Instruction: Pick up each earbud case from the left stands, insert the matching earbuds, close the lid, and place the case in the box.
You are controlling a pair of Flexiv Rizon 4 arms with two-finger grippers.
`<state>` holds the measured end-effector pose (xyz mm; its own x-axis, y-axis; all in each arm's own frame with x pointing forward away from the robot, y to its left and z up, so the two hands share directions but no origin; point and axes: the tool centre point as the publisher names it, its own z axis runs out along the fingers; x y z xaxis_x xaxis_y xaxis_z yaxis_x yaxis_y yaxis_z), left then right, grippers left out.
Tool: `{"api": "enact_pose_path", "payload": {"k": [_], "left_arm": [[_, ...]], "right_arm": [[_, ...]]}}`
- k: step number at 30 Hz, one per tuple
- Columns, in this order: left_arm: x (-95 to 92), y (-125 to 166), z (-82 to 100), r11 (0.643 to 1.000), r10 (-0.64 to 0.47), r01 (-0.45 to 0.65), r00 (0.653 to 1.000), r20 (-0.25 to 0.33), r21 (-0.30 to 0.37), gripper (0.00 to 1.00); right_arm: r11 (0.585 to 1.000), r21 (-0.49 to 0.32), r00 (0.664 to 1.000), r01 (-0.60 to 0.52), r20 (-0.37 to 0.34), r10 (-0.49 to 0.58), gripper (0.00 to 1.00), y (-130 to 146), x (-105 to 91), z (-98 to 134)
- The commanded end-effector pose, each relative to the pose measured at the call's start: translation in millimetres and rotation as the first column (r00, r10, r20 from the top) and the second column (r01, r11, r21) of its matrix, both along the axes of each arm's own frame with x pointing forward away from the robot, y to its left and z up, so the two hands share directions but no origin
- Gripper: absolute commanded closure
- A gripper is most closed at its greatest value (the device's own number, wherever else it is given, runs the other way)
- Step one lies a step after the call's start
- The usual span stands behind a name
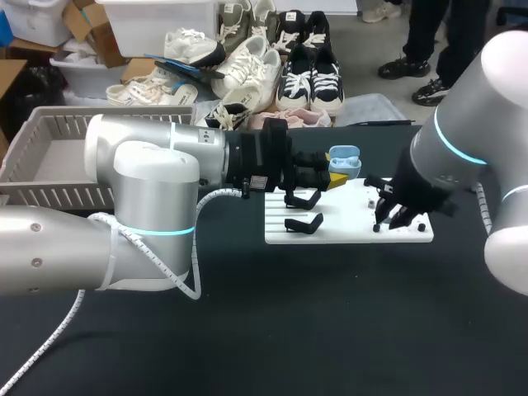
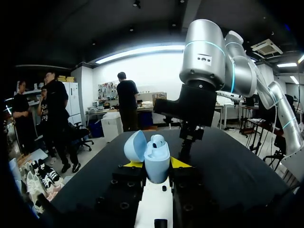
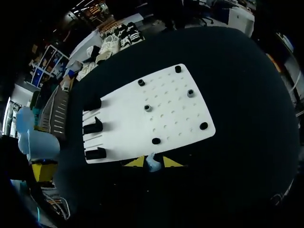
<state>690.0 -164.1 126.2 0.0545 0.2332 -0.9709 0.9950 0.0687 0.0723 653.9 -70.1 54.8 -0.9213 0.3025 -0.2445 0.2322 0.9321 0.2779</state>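
Observation:
My left gripper (image 1: 332,172) is shut on a light blue earbud case (image 1: 344,162), held upright above the white board's (image 1: 346,229) far edge. In the left wrist view the case (image 2: 157,162) sits between the yellow tips with its lid (image 2: 134,146) swung open and one earbud (image 2: 158,140) seated inside. My right gripper (image 1: 386,219) hovers over the board's right part, to the right of the case. Its yellow tips (image 3: 152,162) pinch a small light blue earbud (image 3: 151,164). The case (image 3: 40,142) shows off to the side there, beyond the board's (image 3: 156,118) stand end.
Black stands (image 1: 304,211) rise from the board's left part, bare in the right wrist view (image 3: 92,127). Small black pegs (image 3: 156,141) dot its right part. A beige slatted basket (image 1: 58,124) stands at the table's back left. My right arm (image 2: 199,95) looms just beyond the case.

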Motion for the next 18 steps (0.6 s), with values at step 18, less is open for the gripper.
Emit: {"api": "enact_pose_path", "payload": {"k": [18], "left_arm": [[-1.1,0,-0.4,1.000,0.004,-0.004,1.000,0.002,-0.002,1.00]], "right_arm": [[0.812,-0.187,0.829,-0.553,-0.027,0.558,1.00,6,-71.5,57]]}}
